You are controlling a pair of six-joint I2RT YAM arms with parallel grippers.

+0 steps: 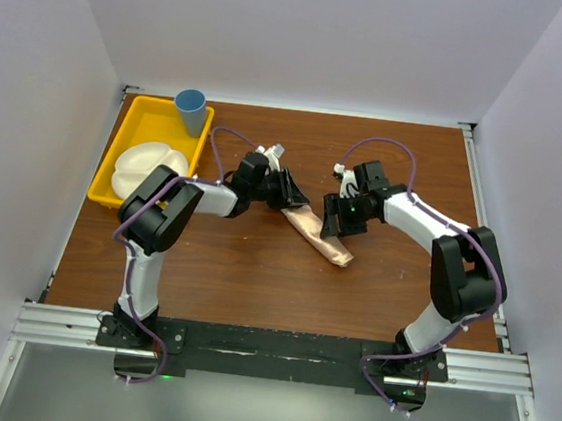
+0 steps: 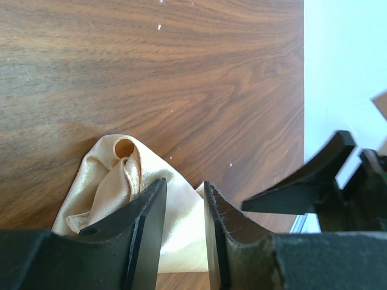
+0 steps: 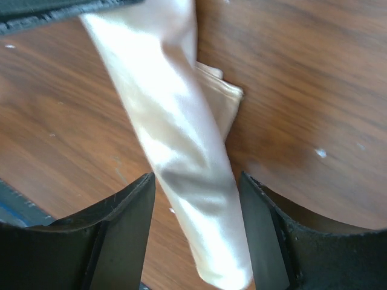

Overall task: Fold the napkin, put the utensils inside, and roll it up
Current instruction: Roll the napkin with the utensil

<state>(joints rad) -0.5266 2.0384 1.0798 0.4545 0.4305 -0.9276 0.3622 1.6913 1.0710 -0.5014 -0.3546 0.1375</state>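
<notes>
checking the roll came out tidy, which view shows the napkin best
Top external: the rolled napkin shows at nearly full length, lying diagonally. The left wrist view catches only one bunched end at the left end effector. The right wrist view gives a close, partly blurred stretch of the roll.

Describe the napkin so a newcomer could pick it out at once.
Find the brown wooden table and look at its middle. There is the napkin, a slim, shiny peach-orange roll running diagonally. It is the only soft cloth in sight; the yellow tray with the blue cup and the white plate sits at the far left.
</notes>
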